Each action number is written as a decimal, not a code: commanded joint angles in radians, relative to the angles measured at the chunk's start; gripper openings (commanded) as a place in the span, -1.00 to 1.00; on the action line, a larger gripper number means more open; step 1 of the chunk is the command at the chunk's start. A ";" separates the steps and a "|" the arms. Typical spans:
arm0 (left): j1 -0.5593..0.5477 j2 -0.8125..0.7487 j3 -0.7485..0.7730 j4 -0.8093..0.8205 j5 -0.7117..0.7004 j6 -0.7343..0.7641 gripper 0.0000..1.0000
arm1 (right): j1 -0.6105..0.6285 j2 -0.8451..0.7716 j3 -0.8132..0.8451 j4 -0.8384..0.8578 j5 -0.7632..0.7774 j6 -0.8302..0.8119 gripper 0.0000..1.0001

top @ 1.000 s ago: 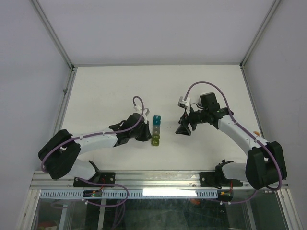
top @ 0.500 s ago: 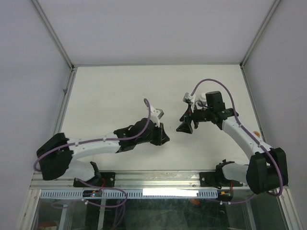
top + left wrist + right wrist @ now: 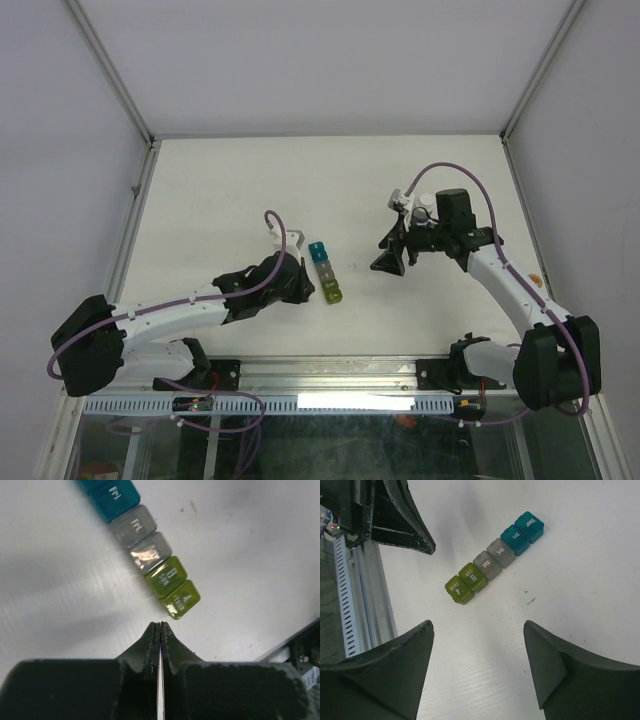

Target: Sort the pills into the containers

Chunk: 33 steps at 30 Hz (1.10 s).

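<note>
The containers are a short strip of joined translucent cubes, blue and teal at the far end, grey in the middle, olive and yellow-green at the near end, all lids closed. It lies a little slanted on the white table. My left gripper is shut and empty, its tip just left of and apart from the yellow-green end. My right gripper is open and empty, to the right of the strip and pointing at it. No pills show in any view.
The white table has a metal frame along its edges and grey walls behind. A slotted rail runs along the near edge. My left gripper also shows in the right wrist view, close beside the strip.
The left gripper swung right over the strip, then drew back to its left. The strip's green end now sits slightly further right. The right gripper rose a little and moved back.
</note>
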 commanded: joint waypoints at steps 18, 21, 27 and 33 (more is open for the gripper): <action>0.007 0.550 0.340 0.155 0.205 0.188 -1.00 | -0.038 -0.037 0.026 0.060 -0.035 0.040 0.54; 0.018 0.592 0.410 0.156 0.220 0.234 -1.00 | -0.040 -0.024 0.031 0.051 -0.022 0.032 0.54; 0.019 0.421 0.254 0.246 0.247 0.278 -1.00 | -0.056 -0.027 0.035 0.036 -0.032 0.008 0.54; 0.018 0.118 0.042 0.276 0.166 0.287 -0.73 | -0.061 -0.043 0.038 0.004 -0.058 -0.066 0.57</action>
